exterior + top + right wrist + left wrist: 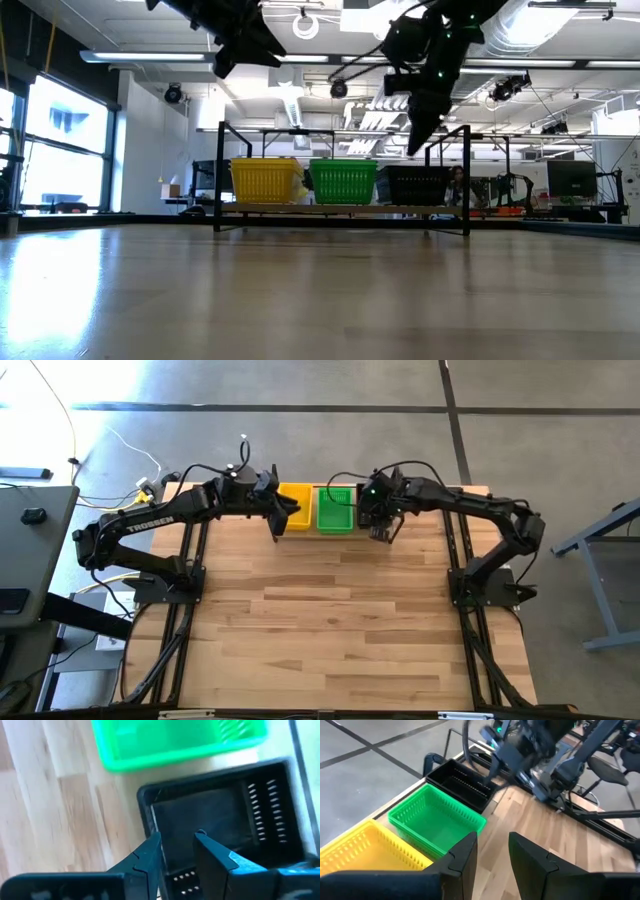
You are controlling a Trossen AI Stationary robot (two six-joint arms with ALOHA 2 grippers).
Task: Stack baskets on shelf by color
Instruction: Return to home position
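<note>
Looking straight down, the high view sets a yellow basket point(296, 508) and a green basket point(335, 510) side by side at upper centre of the frame, their longer sides running up and down the picture. The left end effector point(277, 520) hangs at the yellow one's left edge. The right end effector point(381, 528) covers the spot just right of the green one and hides what lies there. Below them the wooden surface point(330, 620) stretches toward the lower frame.

In the low view the shelf point(340, 211) runs left to right at mid-frame and carries yellow, green and a black basket point(417, 184) in a row. How many nest in each place cannot be counted. The right end effector points down above the black one, apart from its rim. The left sits higher, at upper left, over the yellow.

From the left wrist view, that arm's fingers stand parted with nothing between them, the three colours lined up beyond.

From the right wrist view, the fingers are likewise parted and empty, with the black basket directly beyond them and the green beside it.

Sorting looks finished and only the retreat is left. Since the black basket lies straight beneath the nearer right arm, lifting first and then drawing back should avoid clipping its rim.
</note>
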